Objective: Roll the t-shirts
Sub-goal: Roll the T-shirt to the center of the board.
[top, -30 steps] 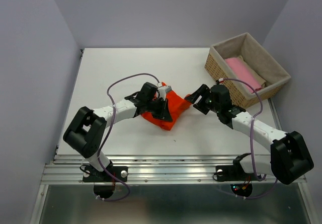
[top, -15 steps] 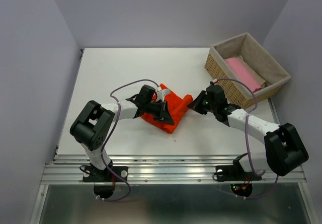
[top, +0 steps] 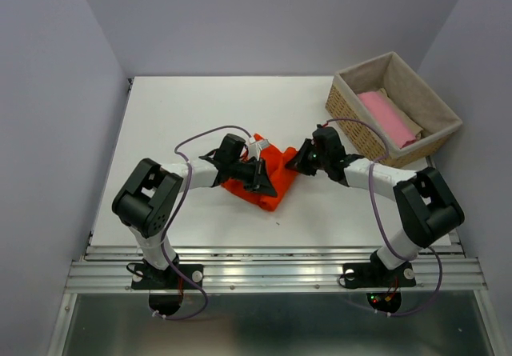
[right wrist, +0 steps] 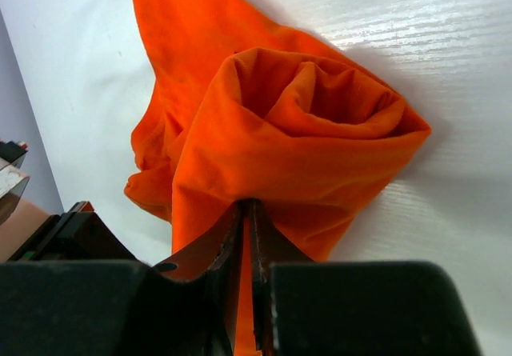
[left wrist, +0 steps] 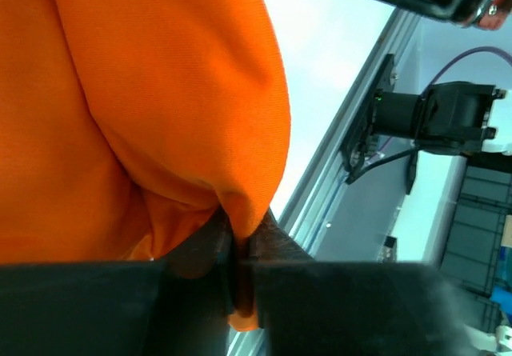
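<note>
We log the orange t-shirt bunched mid-desk, its long axis running between left end effector and right end effector. Each is clamped on one cloth end (equally near).

— How is the light from above?
— Even and soft. The white table is bright without hard glare; shadows on it are faint.
— And the wrist cameras?
— Left: the orange t-shirt is sharp and well lit, the jaws a dark blur at the bottom, the background washed out. Right: crisp cloth folds, a soft shadow beneath them on the table, jaws blurred again.
</note>
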